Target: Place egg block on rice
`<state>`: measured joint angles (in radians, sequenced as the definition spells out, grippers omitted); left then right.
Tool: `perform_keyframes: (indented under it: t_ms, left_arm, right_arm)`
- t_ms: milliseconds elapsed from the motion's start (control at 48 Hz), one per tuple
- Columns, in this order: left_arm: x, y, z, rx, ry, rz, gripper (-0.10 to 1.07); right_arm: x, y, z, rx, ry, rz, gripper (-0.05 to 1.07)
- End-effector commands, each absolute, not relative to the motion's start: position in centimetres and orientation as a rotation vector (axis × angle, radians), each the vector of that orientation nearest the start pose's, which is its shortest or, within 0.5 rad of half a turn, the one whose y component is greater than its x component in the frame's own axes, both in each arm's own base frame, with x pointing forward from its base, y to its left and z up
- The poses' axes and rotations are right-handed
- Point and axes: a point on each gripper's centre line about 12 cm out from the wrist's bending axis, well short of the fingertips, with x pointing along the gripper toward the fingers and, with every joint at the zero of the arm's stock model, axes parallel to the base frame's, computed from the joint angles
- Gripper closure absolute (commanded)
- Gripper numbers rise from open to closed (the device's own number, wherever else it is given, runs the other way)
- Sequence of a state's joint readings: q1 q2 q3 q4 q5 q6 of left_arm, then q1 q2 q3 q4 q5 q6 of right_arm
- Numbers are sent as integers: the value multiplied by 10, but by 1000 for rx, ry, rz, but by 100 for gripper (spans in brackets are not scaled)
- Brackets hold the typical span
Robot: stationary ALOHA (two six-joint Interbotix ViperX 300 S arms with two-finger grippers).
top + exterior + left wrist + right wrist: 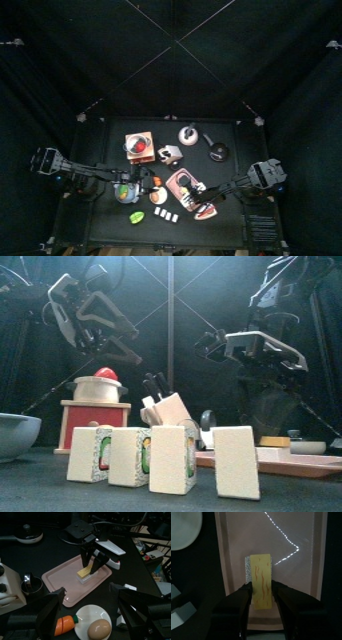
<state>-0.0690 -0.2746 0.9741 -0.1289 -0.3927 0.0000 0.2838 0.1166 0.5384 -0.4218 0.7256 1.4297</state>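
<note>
1. On the left, my left end effector (85,614) hangs with its jaws spread and empty over a white plate (83,619) holding a brown egg (99,628), with an orange carrot piece (63,624) beside the plate; I leave that arm parked.
2. In the middle of the bench, the pink rectangular plastic tray (60,577) carries the task's parts: the yellow egg block (262,579) lies on the white rice block (248,568), lengthwise along the tray.
3. On the right, my right end effector (261,592) points down over the tray, its jaws spread to either side of the yellow egg block; I judge the grip is being let go, though I cannot confirm full clearance.
4. To finish well, I would widen the jaws fully, then lift straight up without twisting, so the egg block stays squared on the rice.
</note>
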Motion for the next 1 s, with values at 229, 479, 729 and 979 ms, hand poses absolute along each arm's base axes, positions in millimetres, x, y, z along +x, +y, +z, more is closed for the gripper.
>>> perform_keyframes:
  t_ms: [229, 479, 729, 979]
  left_arm:
    - [319, -16, 210, -100, 282, -1, -5]
    - [320, -16, 211, -100, 279, -1, -5]
    - [320, -16, 211, -101, 279, 0, -5]
    - [320, -16, 211, -101, 279, 0, -5]
  right_arm:
    - [360, 72, 144, 602, 1064, -644, 26]
    - [360, 73, 156, 600, 1045, -631, 26]
    - [359, 71, 159, 592, 1046, -645, 26]
    - [360, 69, 160, 567, 1033, -640, 26]
